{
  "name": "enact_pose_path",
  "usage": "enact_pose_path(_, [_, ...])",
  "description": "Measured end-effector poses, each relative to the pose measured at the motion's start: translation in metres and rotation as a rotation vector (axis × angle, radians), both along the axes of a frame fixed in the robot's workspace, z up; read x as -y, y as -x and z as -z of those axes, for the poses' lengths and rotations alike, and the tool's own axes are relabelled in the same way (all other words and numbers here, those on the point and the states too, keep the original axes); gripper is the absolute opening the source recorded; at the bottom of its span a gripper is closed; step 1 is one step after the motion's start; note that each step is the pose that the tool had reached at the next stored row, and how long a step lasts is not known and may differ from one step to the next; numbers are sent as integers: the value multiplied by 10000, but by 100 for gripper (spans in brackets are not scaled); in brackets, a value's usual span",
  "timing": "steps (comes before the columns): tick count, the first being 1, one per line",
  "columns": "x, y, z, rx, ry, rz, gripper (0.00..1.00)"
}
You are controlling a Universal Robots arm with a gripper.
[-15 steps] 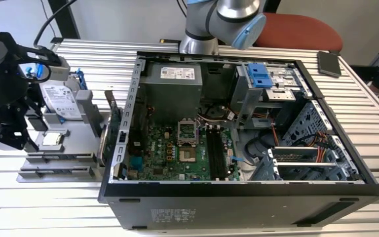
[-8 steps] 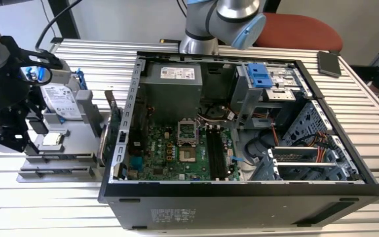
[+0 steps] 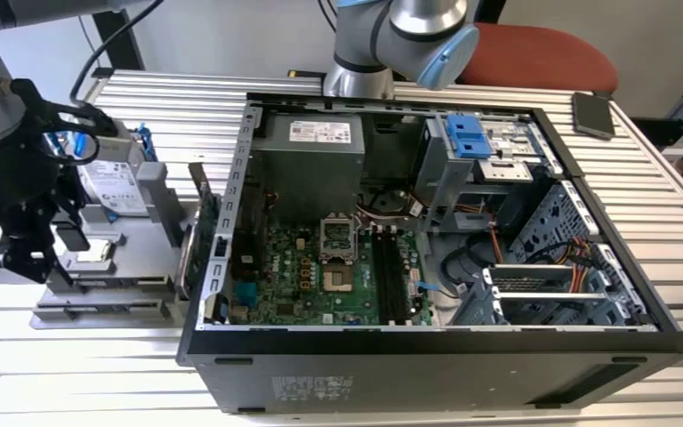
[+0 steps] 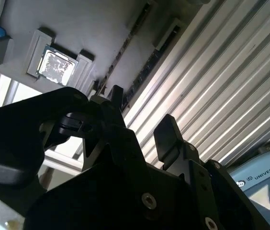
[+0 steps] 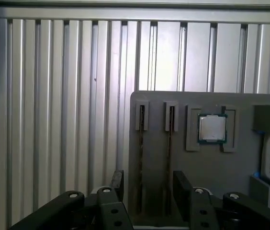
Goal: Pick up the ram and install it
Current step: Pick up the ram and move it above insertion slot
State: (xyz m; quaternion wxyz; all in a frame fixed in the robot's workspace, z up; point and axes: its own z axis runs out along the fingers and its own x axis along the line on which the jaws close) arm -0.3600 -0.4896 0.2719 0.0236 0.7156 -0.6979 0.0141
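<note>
We see our black two-fingered gripper (image 5: 148, 175) spread open and empty, over the grey slotted plastic holder (image 5: 211, 167), thin dark ram stick (image 5: 169, 153) on edge in its slot

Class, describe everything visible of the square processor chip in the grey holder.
The processor chip is small and square, with a silver metal lid over a green rim. It lies flat in a recess of the grey holder. Only the holder touches it; the open hand hovers apart from it.
</note>
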Motion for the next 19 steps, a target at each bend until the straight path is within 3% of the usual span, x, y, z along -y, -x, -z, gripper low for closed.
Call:
enact_pose_path(9, [-4,0,66,0,89,48,100])
enact_pose_path(19, [-5,-28,188,-1,92,271,100])
